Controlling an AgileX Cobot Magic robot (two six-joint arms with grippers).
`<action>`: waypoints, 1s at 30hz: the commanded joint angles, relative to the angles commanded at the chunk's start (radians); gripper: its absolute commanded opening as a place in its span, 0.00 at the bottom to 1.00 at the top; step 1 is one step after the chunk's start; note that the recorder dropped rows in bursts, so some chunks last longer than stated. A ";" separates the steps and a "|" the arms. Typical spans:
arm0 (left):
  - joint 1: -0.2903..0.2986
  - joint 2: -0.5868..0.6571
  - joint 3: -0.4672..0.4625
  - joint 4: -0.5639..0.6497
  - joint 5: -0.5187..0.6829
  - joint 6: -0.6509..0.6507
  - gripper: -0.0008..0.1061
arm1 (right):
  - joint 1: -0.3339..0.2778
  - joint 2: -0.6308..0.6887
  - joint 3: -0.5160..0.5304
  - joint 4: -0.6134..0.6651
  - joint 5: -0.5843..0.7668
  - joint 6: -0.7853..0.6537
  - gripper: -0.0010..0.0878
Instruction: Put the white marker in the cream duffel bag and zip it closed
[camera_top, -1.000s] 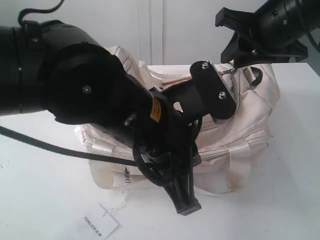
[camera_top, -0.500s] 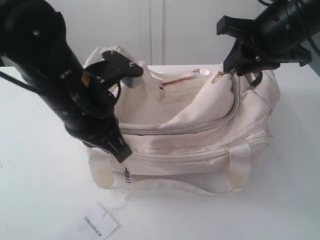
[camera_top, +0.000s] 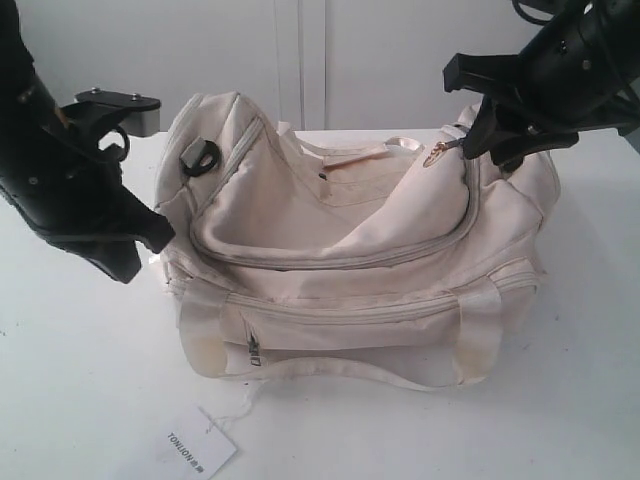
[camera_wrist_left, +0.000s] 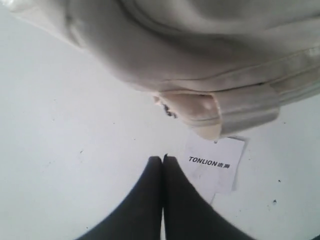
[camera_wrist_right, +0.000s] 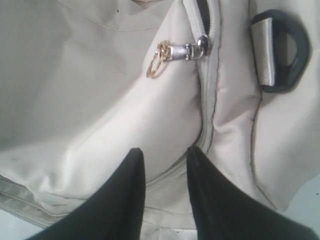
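The cream duffel bag (camera_top: 350, 250) lies in the middle of the white table, its top flap sagging. Its gold zipper pull (camera_top: 437, 152) sits at the bag's right end, also seen in the right wrist view (camera_wrist_right: 159, 59). My right gripper (camera_top: 472, 138) hovers open just over that end. Its jaws (camera_wrist_right: 162, 152) stand apart over the zip seam with only bag fabric beneath. My left gripper (camera_top: 135, 262) is shut on nothing, left of the bag; its tips (camera_wrist_left: 163, 159) are above bare table. The white marker is out of view.
A white paper tag (camera_top: 195, 445) printed TONLION lies in front of the bag, well away from the left fingertips (camera_wrist_left: 215, 165). Black strap rings show at the bag's left end (camera_top: 200, 158) and right end (camera_wrist_right: 282, 50). White table (camera_top: 80, 380) surrounds the bag.
My left arm has swung from over the bag out to the left, uncovering the bag. The right gripper has barely shifted and stays open.
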 joint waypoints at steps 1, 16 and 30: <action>0.014 0.000 0.000 0.000 0.002 0.000 0.01 | 0.000 0.000 0.000 0.000 0.000 0.000 0.33; 0.179 -0.017 0.023 -0.052 0.056 0.048 0.01 | 0.000 0.000 0.000 0.000 -0.004 0.000 0.33; 0.179 -0.210 0.278 -0.044 -0.099 0.051 0.01 | 0.000 0.000 0.000 0.000 -0.015 0.000 0.33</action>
